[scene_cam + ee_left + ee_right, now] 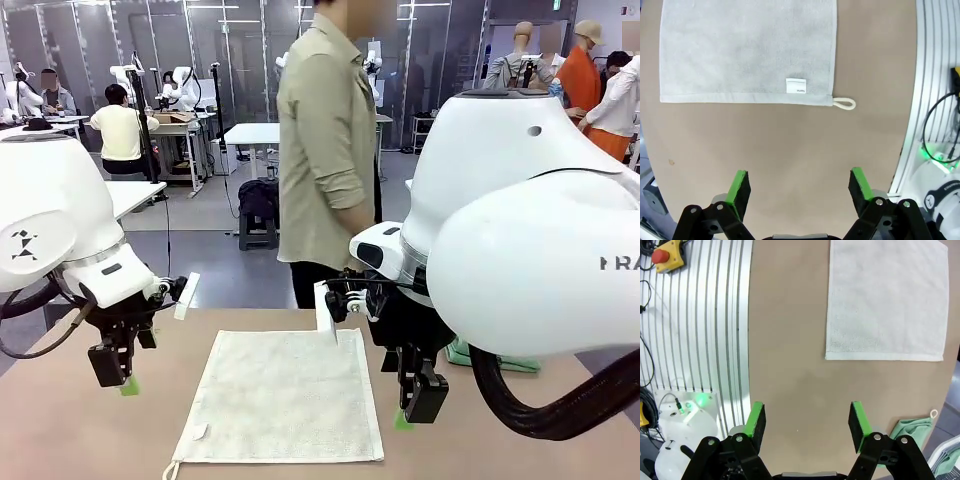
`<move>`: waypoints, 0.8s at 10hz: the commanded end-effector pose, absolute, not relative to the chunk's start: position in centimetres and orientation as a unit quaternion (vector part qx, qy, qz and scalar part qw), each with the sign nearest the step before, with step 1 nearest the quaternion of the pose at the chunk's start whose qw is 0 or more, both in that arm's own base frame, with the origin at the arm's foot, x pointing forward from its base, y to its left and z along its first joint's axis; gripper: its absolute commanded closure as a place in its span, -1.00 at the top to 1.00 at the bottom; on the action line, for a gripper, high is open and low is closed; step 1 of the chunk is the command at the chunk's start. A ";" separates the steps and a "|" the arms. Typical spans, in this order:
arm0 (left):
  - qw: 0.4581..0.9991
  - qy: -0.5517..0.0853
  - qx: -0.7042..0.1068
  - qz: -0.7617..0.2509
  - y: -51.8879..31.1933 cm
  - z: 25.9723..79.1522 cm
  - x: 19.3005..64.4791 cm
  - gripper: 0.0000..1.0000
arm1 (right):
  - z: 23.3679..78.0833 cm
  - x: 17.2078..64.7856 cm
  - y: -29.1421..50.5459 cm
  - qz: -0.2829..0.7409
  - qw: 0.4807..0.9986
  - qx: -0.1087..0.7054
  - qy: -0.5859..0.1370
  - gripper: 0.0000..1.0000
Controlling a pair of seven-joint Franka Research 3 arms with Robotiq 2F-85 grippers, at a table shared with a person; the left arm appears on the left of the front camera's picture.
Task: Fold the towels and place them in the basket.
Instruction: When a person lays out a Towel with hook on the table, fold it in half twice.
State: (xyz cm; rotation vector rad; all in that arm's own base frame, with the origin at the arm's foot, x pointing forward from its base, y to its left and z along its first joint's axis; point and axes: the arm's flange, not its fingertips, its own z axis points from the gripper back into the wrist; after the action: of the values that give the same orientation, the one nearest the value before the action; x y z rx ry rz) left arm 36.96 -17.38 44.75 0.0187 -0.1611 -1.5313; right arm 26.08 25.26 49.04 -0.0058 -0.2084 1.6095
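Green-padded jaws gape wide on left gripper and right gripper, empty.

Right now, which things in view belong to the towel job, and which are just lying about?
Job:
white towel, flat mid-table
green towel, crumpled near the table edge

Not the job:
emergency stop button
person standing beyond the table

left arm and right arm had glossy white rounded shells, with a thick black cable behind the tool. left gripper and right gripper were black, with green pads and silver screws.
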 end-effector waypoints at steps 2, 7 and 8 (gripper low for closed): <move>0.738 -0.044 0.014 -0.674 -19.2 43.6 35.2 1.00 | 47.4 27.8 25.1 0.730 0.680 -0.002 -0.069 0.67; 0.746 -0.027 0.035 -0.664 -20.2 40.7 32.4 1.00 | 41.5 31.8 26.2 0.729 0.684 0.017 -0.036 0.67; 0.746 -0.025 0.047 -0.663 -20.7 40.0 31.8 1.00 | 40.6 32.1 26.3 0.727 0.685 0.015 -0.036 0.67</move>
State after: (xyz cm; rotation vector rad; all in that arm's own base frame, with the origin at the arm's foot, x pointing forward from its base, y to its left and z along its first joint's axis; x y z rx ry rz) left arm 32.85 -20.13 40.45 0.0355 -0.0495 -1.4671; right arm 31.24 25.88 40.95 0.0251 -0.0625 1.6043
